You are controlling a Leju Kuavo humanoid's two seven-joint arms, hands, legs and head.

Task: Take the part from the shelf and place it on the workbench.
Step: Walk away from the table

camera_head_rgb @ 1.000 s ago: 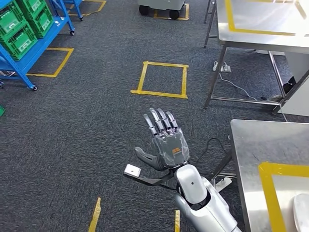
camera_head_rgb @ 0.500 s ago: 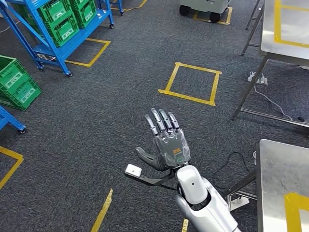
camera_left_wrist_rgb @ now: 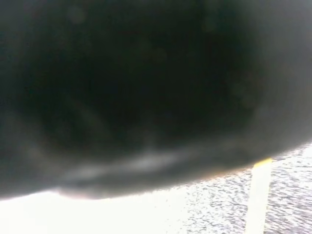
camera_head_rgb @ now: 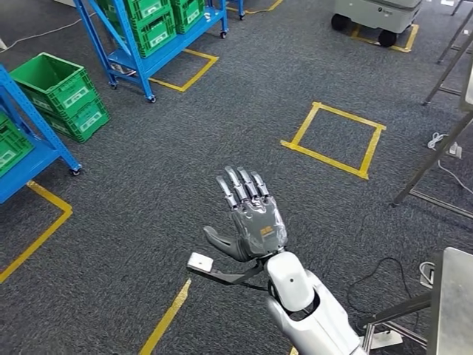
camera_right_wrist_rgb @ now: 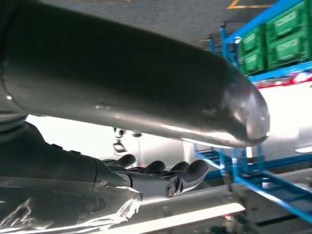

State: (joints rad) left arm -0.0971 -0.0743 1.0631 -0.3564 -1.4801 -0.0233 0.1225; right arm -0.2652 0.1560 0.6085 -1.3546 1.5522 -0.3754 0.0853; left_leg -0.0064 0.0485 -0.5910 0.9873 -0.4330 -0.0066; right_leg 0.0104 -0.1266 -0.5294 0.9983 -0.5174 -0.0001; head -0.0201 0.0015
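Several green crates [camera_head_rgb: 61,92] with unreadable white labels; right hand [camera_head_rgb: 252,220] spread, empty.

head view evenly lit, sharp, soft sheen on silver arm [camera_head_rgb: 312,310], faint shadows on carpet [camera_head_rgb: 140,185]. left wrist view mostly dark blur, blown-out white at one edge. right wrist view: thumb [camera_right_wrist_rgb: 147,92] close, blurred, background overexposed.

Head view: shelves [camera_head_rgb: 146,46] loaded with crates [camera_head_rgb: 149,22] are placed far left; a crate [camera_head_rgb: 58,92] rests on the floor [camera_head_rgb: 184,148] beside them. A taped square [camera_head_rgb: 335,138] is marked at centre-right, a counter [camera_head_rgb: 454,296] near right.
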